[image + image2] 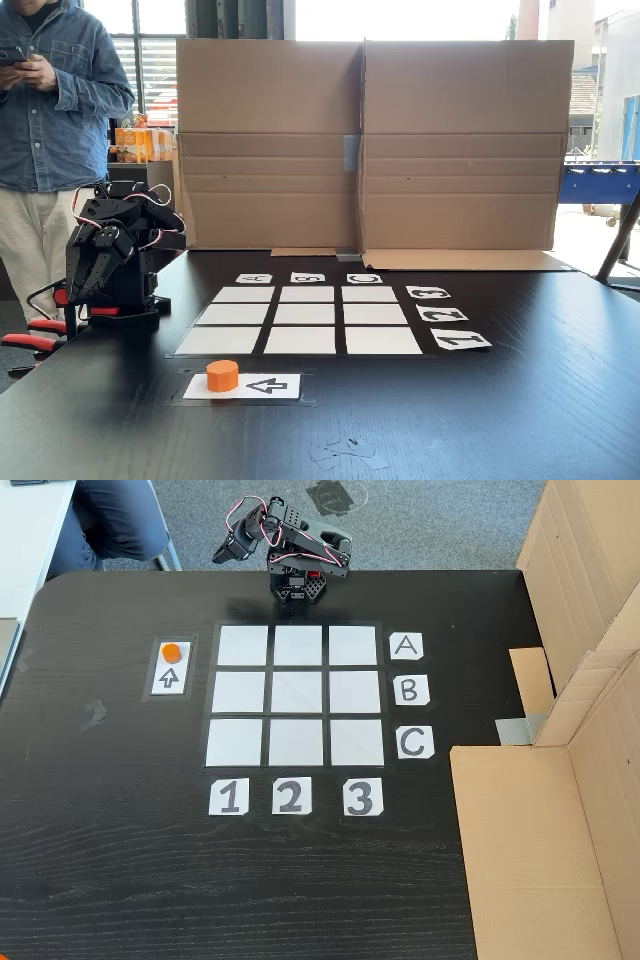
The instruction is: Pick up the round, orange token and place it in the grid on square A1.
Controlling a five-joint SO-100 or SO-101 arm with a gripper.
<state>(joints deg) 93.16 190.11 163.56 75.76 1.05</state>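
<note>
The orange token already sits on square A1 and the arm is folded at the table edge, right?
Not quite. The token sits on the arrow card beside the grid, as a fixed view shows; square A1 is bare. The arm is folded at the edge.

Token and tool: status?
Tool folded back at base, holding nothing. Token on arrow card, untouched. Square A1 bare, path open.

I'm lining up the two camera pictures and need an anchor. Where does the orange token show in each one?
A fixed view from the table's side: the token sits low and left of centre, on the left end of the arrow card, in front of the grid.
A fixed view from above: the token is upper left, on the card's top end, left of the grid.
Shared landmark: the arrow card.
</note>
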